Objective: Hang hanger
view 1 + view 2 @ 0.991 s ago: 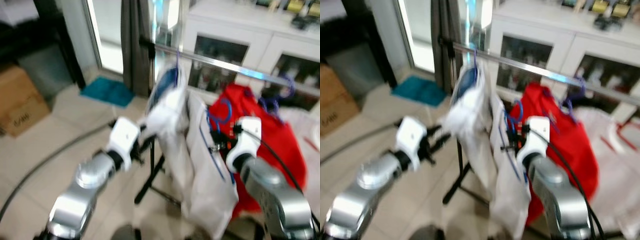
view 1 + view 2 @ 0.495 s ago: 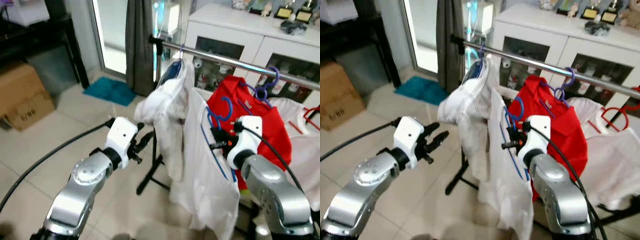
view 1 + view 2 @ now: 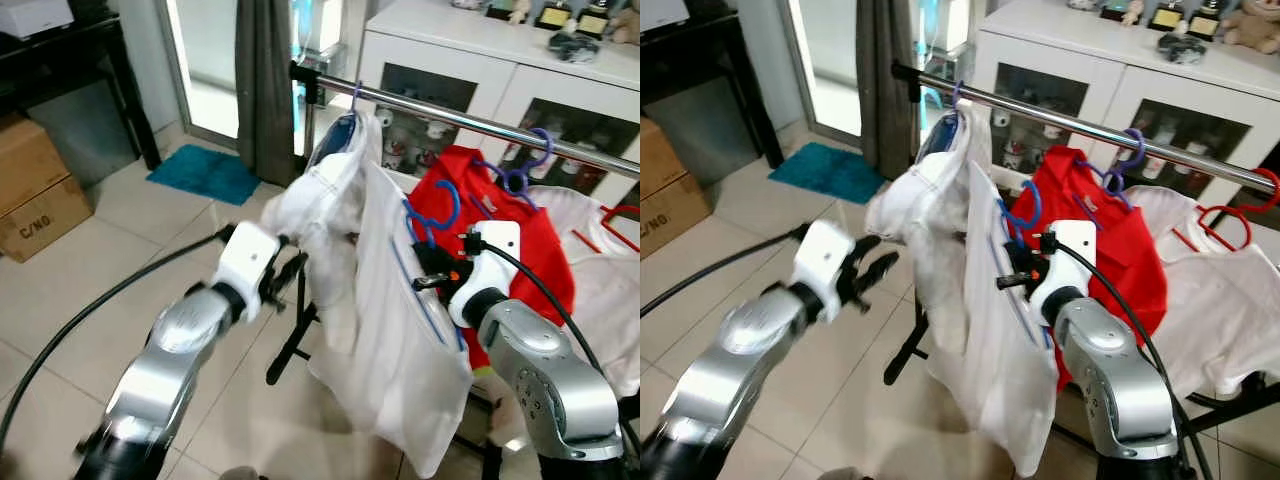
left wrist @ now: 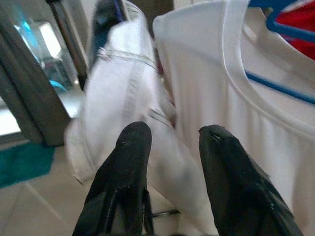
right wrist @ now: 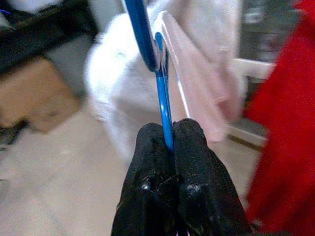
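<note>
Head stereo pair looks forward and down over both arms at clothes rail (image 3: 470,122); both eyes share same scene, slightly offset. Left wrist camera looks along left pincer (image 4: 170,142) close to white shirt (image 4: 266,123). Right wrist camera looks along right pincer (image 5: 170,142), very near blue hanger (image 5: 162,93).

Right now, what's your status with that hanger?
Right tool clamped on blue hanger, white shirt on it. Hook below rail, not hung. Left tool open beside bunched white garment.

Four hangers were in sight: two blue (image 3: 430,215) (image 3: 958,103), one purple (image 3: 1125,160) and one red (image 3: 1240,215). One rail (image 3: 1080,125) carried three of them. Two white garments (image 3: 400,340) (image 3: 325,200) (image 3: 1220,300) and one red shirt (image 3: 530,250) hung there. Two cardboard boxes (image 3: 35,185) stood on the floor beside one teal mat (image 3: 205,172).
</note>
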Robot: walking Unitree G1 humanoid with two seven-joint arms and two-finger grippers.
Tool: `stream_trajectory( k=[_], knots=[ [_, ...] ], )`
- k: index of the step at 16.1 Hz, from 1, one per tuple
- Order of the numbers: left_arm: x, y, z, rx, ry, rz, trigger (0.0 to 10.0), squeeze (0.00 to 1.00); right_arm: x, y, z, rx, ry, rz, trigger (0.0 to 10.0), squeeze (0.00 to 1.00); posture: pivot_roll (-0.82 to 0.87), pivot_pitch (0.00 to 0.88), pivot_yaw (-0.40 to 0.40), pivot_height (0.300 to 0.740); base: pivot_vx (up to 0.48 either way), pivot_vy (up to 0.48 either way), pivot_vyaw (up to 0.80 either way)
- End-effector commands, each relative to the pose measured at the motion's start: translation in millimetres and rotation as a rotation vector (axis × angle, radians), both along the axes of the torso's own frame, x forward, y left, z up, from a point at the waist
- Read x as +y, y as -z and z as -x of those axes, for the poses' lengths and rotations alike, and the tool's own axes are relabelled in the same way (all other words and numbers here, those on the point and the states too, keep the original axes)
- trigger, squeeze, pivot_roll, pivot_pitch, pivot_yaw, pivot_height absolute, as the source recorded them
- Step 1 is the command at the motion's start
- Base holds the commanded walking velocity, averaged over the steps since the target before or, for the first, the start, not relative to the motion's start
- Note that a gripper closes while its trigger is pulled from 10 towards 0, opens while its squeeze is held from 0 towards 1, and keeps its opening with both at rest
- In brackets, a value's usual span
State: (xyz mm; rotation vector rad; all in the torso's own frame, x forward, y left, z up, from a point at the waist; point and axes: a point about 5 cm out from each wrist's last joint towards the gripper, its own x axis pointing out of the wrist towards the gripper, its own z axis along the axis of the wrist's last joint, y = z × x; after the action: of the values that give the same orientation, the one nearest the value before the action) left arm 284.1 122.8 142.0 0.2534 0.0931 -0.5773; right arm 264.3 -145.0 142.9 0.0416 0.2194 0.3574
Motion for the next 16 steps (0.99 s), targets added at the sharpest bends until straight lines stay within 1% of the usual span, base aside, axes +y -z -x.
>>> stream_trajectory(
  k=[1,2,4,5,6,7,8,10,12,14,15,16],
  knots=[
    [-6.8,-6,-8.4,-0.044,-0.003,0.019,10.0,1.0,3.2,-21,-1.8,-0.109,-0.044,-0.027,0.0,0.0,0.02,0.0,-0.053,0.74,0.0,0.0,0.0],
    [-11.6,-9,-15.3,-0.062,-0.007,0.054,10.0,1.0,3.9,-26,-2.6,-0.135,-0.063,-0.02,0.0,0.0,0.02,0.0,-0.048,0.74,0.0,0.0,0.0],
    [-21.6,-13,-23.5,-0.095,0.029,0.084,10.0,1.0,3.7,-32,-3.0,-0.166,-0.078,-0.017,0.0,0.0,0.02,0.0,-0.054,0.74,0.0,0.0,0.0],
    [-25.9,-12,-28.8,-0.085,0.057,0.124,10.0,1.0,3.7,-32,-1.8,-0.166,-0.074,0.006,0.0,0.0,0.01,0.0,-0.061,0.74,0.0,0.0,0.0],
    [-27.6,-12,-30.9,-0.077,0.071,0.143,10.0,0.97,4.2,-33,-0.7,-0.169,-0.076,0.022,0.0,0.0,0.01,0.0,-0.059,0.74,0.0,0.0,0.0],
    [-30.2,-12,-33.6,-0.065,0.098,0.173,10.0,0.18,6.3,-36,1.0,-0.178,-0.087,0.042,0.0,0.0,0.0,0.0,-0.05,0.74,0.0,0.0,0.0],
    [-34.1,-11,-37.5,-0.06,0.135,0.199,10.0,0.0,9.0,-40,2.6,-0.191,-0.104,0.056,0.0,0.0,-0.01,0.0,-0.038,0.74,0.0,0.0,0.0],
    [-42.3,-14,-42.8,-0.061,0.193,0.24,10.0,0.0,10.6,-44,5.0,-0.208,-0.125,0.07,0.0,0.0,-0.01,0.0,-0.037,0.74,0.0,0.0,0.0],
    [-47.0,-17,-50.1,-0.083,0.241,0.256,10.0,0.0,11.9,-44,9.0,-0.205,-0.135,0.074,0.0,0.0,-0.02,0.0,-0.038,0.74,0.0,0.0,0.0],
    [-48.9,-21,-54.3,-0.106,0.256,0.241,10.0,0.0,12.2,-44,10.5,-0.203,-0.135,0.077,0.0,0.0,-0.02,0.0,-0.034,0.74,0.0,0.0,0.0],
    [-53.6,-24,-56.4,-0.135,0.283,0.237,8.0,0.0,12.0,-44,11.3,-0.204,-0.135,0.08,0.0,0.0,-0.03,0.0,-0.025,0.74,0.0,0.0,0.0],
    [-56.3,-25,-56.4,-0.146,0.297,0.232,5.6,0.0,11.3,-44,11.6,-0.203,-0.135,0.082,0.0,0.0,-0.03,0.0,-0.025,0.74,0.0,0.0,0.0]
  ],
)
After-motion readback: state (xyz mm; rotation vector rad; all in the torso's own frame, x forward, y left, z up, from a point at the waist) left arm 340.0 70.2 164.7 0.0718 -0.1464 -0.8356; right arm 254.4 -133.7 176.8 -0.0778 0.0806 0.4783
